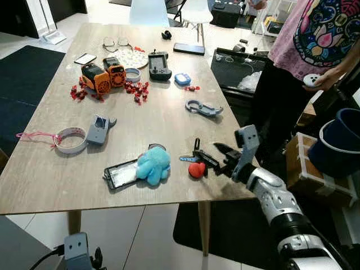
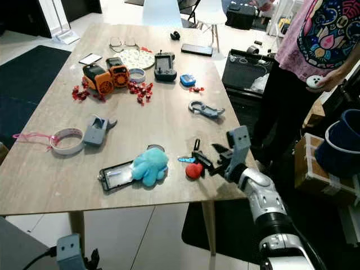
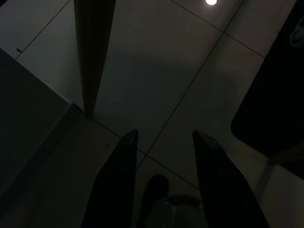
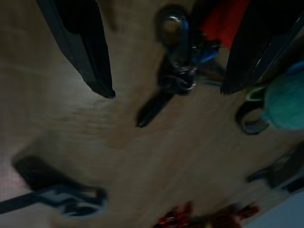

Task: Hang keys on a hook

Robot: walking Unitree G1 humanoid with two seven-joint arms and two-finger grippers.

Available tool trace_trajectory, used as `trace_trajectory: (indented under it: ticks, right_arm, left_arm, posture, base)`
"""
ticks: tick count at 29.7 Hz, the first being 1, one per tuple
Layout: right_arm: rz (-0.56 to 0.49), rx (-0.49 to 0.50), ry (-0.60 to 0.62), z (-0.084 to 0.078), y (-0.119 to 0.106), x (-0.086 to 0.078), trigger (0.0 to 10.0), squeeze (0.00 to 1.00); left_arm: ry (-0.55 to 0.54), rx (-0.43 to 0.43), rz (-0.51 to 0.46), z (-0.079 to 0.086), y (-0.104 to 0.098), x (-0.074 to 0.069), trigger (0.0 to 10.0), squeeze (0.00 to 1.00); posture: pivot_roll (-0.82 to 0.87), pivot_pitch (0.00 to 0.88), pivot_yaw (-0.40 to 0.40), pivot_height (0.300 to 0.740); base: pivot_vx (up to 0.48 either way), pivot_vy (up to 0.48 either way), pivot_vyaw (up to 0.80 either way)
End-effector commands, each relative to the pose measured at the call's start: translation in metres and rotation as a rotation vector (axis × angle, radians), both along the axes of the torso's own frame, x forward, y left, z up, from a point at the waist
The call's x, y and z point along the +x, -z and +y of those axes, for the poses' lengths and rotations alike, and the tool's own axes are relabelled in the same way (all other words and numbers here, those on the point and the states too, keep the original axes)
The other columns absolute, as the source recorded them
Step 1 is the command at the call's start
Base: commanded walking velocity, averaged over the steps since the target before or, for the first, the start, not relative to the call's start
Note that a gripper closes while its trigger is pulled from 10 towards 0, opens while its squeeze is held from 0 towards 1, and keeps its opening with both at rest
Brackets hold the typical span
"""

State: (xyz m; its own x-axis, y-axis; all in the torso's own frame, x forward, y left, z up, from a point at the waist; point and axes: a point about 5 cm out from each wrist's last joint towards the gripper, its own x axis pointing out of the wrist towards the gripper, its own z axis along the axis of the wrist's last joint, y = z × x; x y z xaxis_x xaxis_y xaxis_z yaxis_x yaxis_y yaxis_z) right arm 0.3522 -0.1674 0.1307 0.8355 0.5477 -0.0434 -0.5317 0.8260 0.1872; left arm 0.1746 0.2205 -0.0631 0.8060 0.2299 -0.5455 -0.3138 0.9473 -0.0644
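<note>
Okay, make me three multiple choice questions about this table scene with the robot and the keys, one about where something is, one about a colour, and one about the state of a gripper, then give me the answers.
1. Where do the keys lie?
A. Near the table's front edge, beside the blue plush octopus
B. On the floor
C. On the far end by the glasses

2. What colour is the heart-shaped tag on the keys?
A. Green
B. Red
C. Yellow

3. How is the right gripper?
A. Shut on the keys
B. Hanging under the table
C. Open, fingers either side of the keys

Answers: 1 A, the keys lie just right of the octopus. 2 B, the heart is red. 3 C, the right wrist view shows the keyring between spread fingers.
</note>
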Motion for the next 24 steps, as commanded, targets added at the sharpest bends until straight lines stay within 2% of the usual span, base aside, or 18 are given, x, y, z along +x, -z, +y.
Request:
trace_trajectory:
  ticks: [1,12,18,21,24]
  right_arm:
    - [0.024,0.015,0.014,-0.001,0.003,0.0,10.0,0.0]
    - [0.102,0.006,0.069,0.01,0.015,0.003,10.0,0.0]
    - [0.149,-0.028,0.025,0.017,0.022,0.0,10.0,0.0]
    - [0.165,-0.034,0.026,0.017,0.024,-0.002,10.0,0.0]
    - [0.171,-0.03,0.097,0.009,0.026,-0.001,10.0,0.0]
  left_arm:
    - [0.008,-0.016,0.028,-0.006,0.005,-0.005,10.0,0.0]
    - [0.013,-0.015,0.034,-0.006,0.005,-0.004,10.0,0.0]
    - [0.013,-0.016,0.044,-0.006,0.006,-0.005,10.0,0.0]
    - [0.01,-0.016,0.045,-0.005,0.006,-0.006,10.0,0.0]
    - [0.005,-0.016,0.047,-0.004,0.006,-0.006,10.0,0.0]
  posture:
    - [0.06,0.095,-0.078,0.74]
    - [0.06,0.099,-0.076,0.74]
    - [0.06,0.1,-0.079,0.74]
    - [0.06,0.1,-0.079,0.74]
    - [0.07,0.099,-0.08,0.74]
  base:
    - [0.0,0.0,0.0]
    - [0.0,0.0,0.0]
    - [0.0,0.0,0.0]
    - [0.0,0.0,0.0]
    - [0.0,0.0,0.0]
